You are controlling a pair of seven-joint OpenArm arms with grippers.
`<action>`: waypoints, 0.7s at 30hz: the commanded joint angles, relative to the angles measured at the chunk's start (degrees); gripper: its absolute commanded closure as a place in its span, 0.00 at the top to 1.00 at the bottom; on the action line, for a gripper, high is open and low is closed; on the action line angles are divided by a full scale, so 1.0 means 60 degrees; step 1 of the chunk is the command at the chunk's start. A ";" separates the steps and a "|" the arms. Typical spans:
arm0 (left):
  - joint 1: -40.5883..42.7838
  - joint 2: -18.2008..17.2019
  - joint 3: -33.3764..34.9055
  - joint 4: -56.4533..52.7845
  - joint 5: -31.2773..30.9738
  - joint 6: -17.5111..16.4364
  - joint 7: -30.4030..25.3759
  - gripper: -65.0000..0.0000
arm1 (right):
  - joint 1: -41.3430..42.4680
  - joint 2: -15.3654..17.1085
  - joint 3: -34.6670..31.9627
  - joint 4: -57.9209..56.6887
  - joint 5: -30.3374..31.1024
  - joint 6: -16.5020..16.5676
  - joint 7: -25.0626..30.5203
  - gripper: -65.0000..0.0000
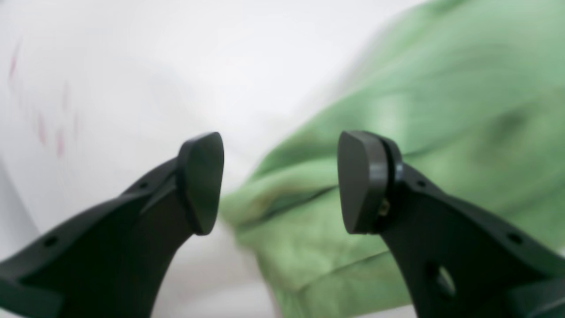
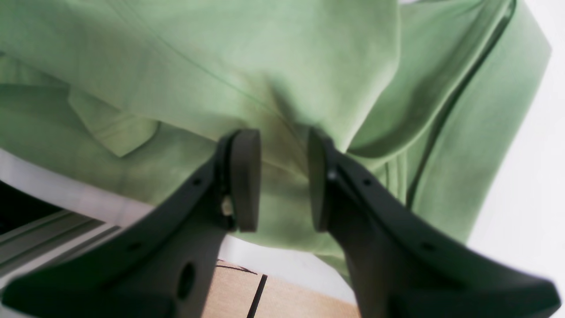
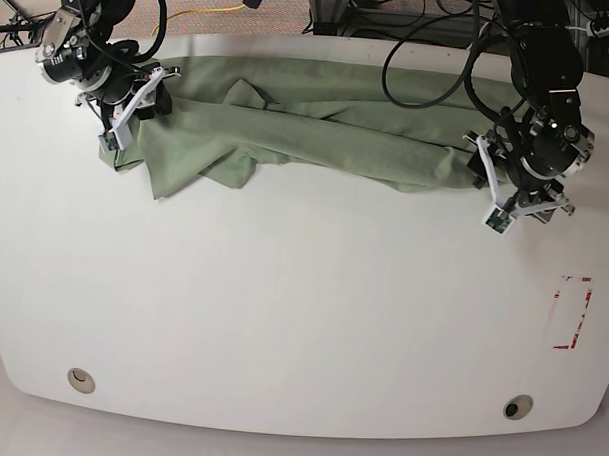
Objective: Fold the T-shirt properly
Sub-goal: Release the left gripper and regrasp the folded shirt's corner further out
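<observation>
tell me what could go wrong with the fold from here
1. The T-shirt lies bunched in a long strip along the table's far edge, so folding now would likely trap wrinkles.
2. The left gripper is open with no cloth between its jaws; closing there may miss.
3. The right gripper is open over layered folds and might pinch several layers.

The left wrist view blurs the T-shirt [image 1: 397, 132]; its far edge [image 3: 340, 74] folds under, hidden.

Plain sage-green T-shirt [image 3: 318, 128] on white table [image 3: 281, 317] with red markings [image 3: 572, 312].
</observation>
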 commanded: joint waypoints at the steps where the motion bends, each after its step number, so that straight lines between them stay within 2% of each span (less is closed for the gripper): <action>1: -0.0550 0.0290 -0.0710 -0.0161 -0.0109 -0.0006 -0.0122 0.58 | 0.0042 0.0124 0.0035 0.0167 0.0113 0.0039 0.0159 0.26; 12: -0.1605 0.0304 -0.2615 -0.3326 -0.0109 -0.0006 -0.0122 0.58 | 0.0057 0.0124 0.0035 0.0167 0.0113 0.0039 0.0159 0.26; 15: -0.1693 0.0304 -0.2644 -0.3838 -0.0109 -0.0006 -0.0225 0.58 | 0.0042 0.0124 0.0050 0.0182 0.0113 0.0053 0.0159 0.26; 21: -0.1634 0.0304 -0.2190 -0.4307 -0.0109 -0.0006 -0.0958 0.58 | 0.0027 0.0109 0.0050 0.0182 0.0113 0.0552 0.0159 0.26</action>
